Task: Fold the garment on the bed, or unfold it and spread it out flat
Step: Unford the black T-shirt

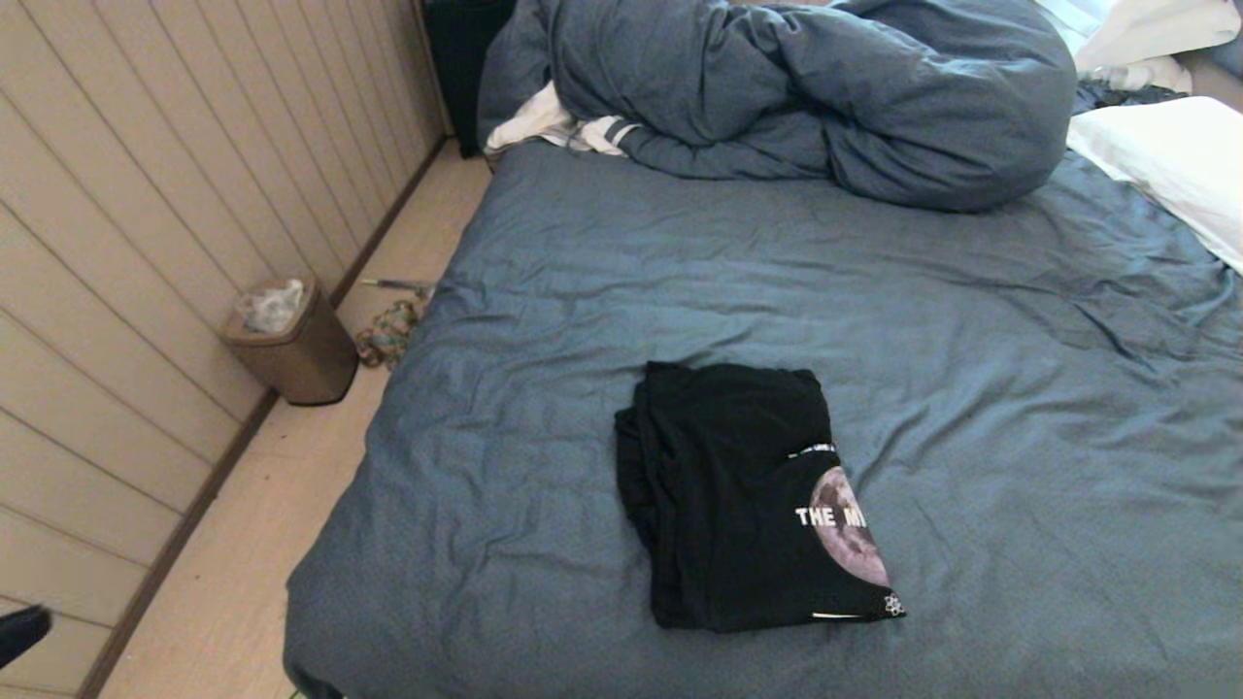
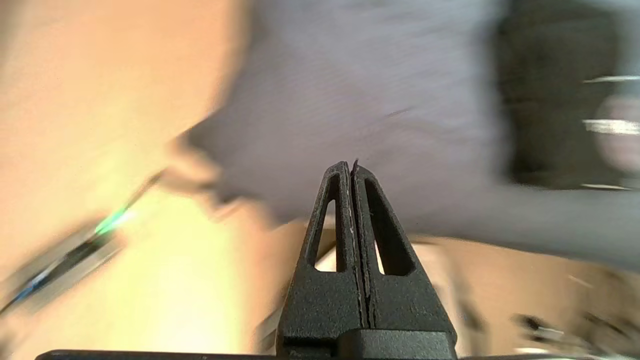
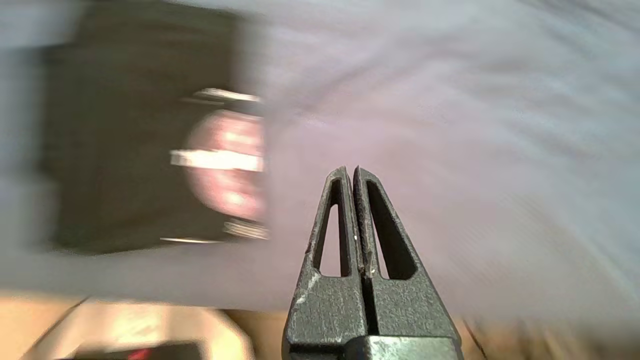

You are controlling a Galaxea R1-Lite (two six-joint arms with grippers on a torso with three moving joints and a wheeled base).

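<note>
The garment, a black T-shirt, lies folded into a rough rectangle near the front of the bed, its moon graphic and white lettering showing on its right edge. It also appears blurred in the left wrist view as the garment and in the right wrist view as the garment. My left gripper is shut and empty, over the bed's near left edge, apart from the shirt. My right gripper is shut and empty too, above bare sheet to the right of the shirt. Only a dark bit of my left arm shows in the head view.
A bunched blue-grey duvet fills the far end of the bed, with a white striped cloth at its left and white pillows at the right. On the floor left of the bed stand a brown bin and a panelled wall.
</note>
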